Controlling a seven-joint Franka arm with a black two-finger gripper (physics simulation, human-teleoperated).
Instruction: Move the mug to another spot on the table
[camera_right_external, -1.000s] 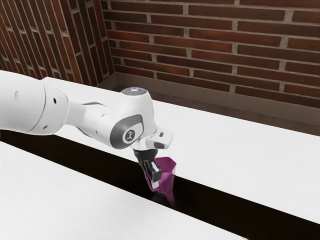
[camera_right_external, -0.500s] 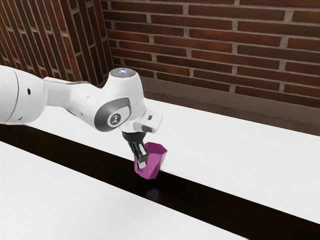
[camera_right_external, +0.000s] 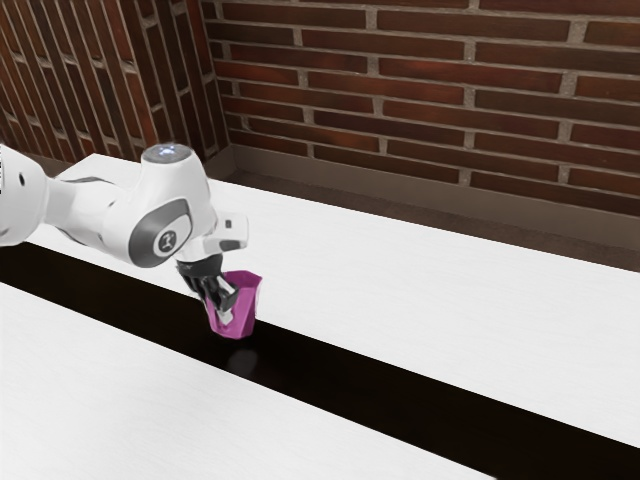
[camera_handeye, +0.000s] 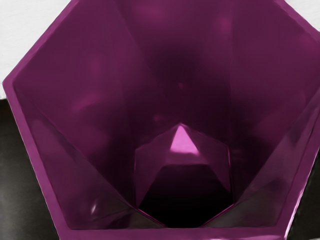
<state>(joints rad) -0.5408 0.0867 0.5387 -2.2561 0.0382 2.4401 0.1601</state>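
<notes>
Magenta mug (camera_right_external: 246, 302), held upright, has its side clamped in the tool (camera_right_external: 226, 306).

A bare, workshop-like room: red brick walls (camera_right_external: 420, 90) meet in a corner beyond the fingers (camera_right_external: 220, 292), and a long white table (camera_right_external: 450, 290) with a dark band (camera_right_external: 400, 400) spreads beneath them.

Brick walls (camera_right_external: 450, 90) enclose a white, seemingly dark-banded table (camera_right_external: 450, 290).
</notes>
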